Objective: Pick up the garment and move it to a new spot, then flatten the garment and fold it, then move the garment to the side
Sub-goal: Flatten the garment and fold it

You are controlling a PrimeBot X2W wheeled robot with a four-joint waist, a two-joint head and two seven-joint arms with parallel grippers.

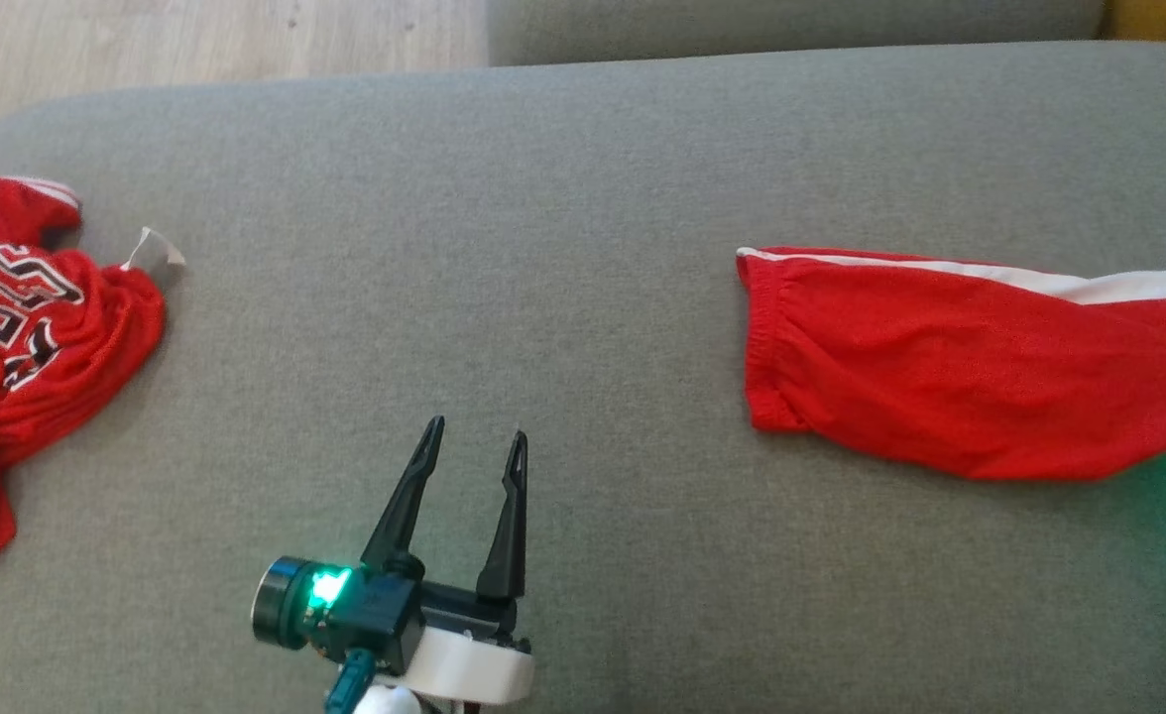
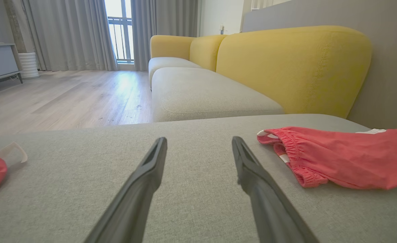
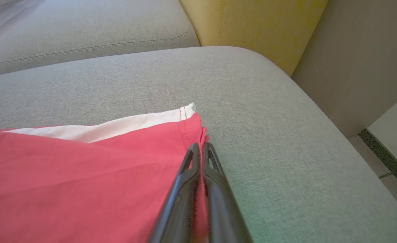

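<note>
Shorts [image 1: 980, 367] lie flat on the sofa [image 1: 543, 178], over to the right, and the right pincer [image 3: 201, 147] is clamped on their hem corner! Left pincer [image 1: 476, 438] hovers spread apart mid-cushion. Thin bite, that: lift fast and the cloth could slip free, or drag one-handed and bunch up.

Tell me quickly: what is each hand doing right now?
Left hand: open, holding nothing, over the grey cushion.
Right hand: closed, pinching the hem corner of the red shorts.
</note>
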